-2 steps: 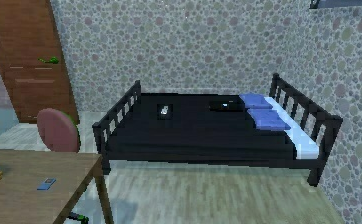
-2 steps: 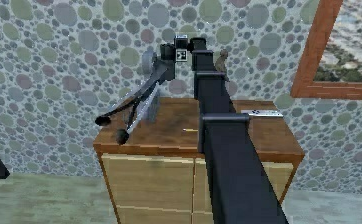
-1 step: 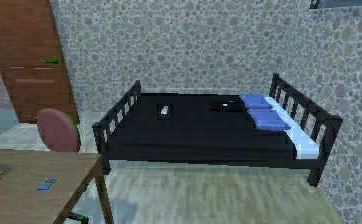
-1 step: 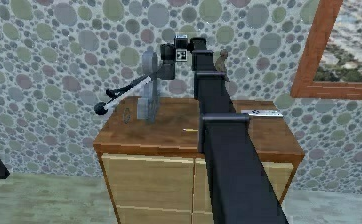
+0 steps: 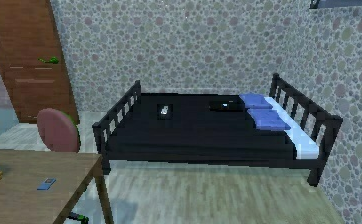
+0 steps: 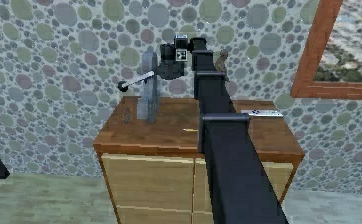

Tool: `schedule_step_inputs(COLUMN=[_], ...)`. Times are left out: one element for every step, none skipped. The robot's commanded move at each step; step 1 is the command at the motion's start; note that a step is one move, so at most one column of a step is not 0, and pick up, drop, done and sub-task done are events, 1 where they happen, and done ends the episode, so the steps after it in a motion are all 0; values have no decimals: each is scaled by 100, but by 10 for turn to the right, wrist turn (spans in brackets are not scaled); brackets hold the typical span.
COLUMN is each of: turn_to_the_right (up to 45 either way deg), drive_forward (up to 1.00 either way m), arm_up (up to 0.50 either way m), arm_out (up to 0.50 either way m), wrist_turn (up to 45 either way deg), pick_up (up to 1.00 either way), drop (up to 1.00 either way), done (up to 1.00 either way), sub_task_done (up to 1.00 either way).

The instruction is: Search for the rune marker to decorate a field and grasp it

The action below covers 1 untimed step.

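Arm side view: my arm [image 6: 229, 150] reaches out over a wooden counter [image 6: 139, 135] against the spotted wall [image 6: 59, 60]. The claw [image 6: 137, 82] sits right at a grey upright slab [image 6: 149, 102] standing on that counter (possibly the rune marker, though I can't be sure). Whether the claw holds anything, I cannot tell. Forward view has a dark bed [image 5: 189, 130] with blue pillows [image 5: 264, 110].

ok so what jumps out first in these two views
The dark-framed bed with blue pillows takes the middle of the forward view, against pebble-patterned wallpaper. In the arm side view the black arm stretches over a wooden dresser, its fingers near a grey upright object.
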Motion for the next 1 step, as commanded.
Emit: schedule_step_inputs(turn_to_the_right=[0], drive_forward=[0], arm_up=[0], arm_out=[0], wrist_turn=[60], pick_up=[0], drop=[0], done=[0], sub_task_done=[0])
